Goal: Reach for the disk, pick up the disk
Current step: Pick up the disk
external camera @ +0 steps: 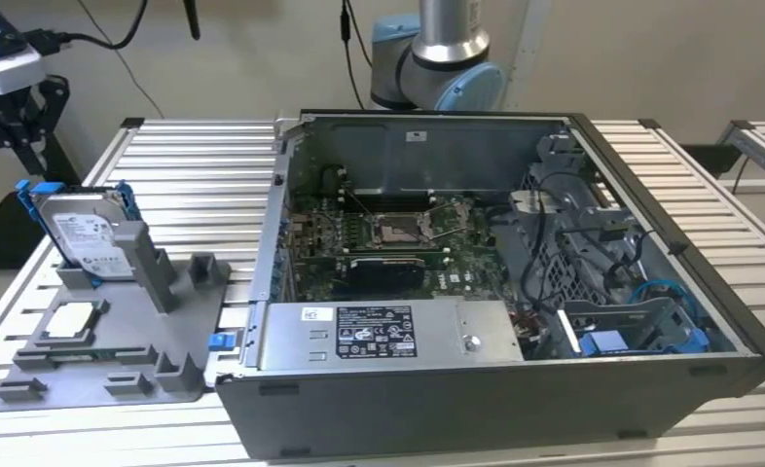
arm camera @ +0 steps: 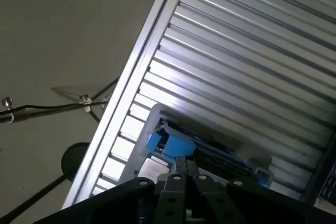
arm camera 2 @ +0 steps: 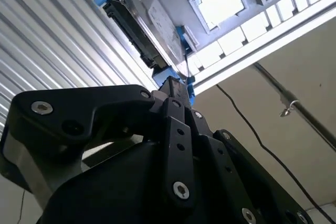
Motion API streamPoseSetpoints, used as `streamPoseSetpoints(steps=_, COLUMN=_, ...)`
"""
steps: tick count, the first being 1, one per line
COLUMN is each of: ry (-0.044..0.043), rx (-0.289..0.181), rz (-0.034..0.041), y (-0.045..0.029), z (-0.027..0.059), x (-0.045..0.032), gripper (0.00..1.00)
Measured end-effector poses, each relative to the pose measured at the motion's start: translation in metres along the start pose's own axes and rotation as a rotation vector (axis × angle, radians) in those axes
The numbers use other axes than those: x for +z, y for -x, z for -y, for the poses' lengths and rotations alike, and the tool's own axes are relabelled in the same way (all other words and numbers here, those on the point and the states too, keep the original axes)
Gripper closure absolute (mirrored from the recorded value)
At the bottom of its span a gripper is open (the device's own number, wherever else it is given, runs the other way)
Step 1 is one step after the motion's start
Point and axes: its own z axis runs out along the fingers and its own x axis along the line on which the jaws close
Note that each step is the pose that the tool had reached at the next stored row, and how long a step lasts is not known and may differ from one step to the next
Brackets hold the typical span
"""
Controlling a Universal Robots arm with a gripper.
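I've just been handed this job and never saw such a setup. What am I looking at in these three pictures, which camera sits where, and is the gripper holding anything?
It is one robot arm, standing at the far edge of a slatted metal table. The exterior view watches the table from off the arm. Both wrist views ride on the arm and look past the black gripper. On the table stand an open computer case and a grey fixture. The disk, framed by blue rails, stands upright in the fixture, and a small square chip lies flat on it. The gripper hangs close to the disk's upper end, and as far as I can judge it holds nothing.
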Motion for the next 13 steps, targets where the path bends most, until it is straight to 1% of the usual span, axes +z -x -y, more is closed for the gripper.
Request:
streamPoseSetpoints(steps=7, ry=-0.003, rx=-0.127, rz=0.0019, y=0.0, z=0.0, x=-0.0001, gripper=1.0)
streamPoseSetpoints(steps=13, ry=-0.0074, rx=-0.232, rz=0.0074, y=0.0, z=0.0, x=0.0, gripper=1.0)
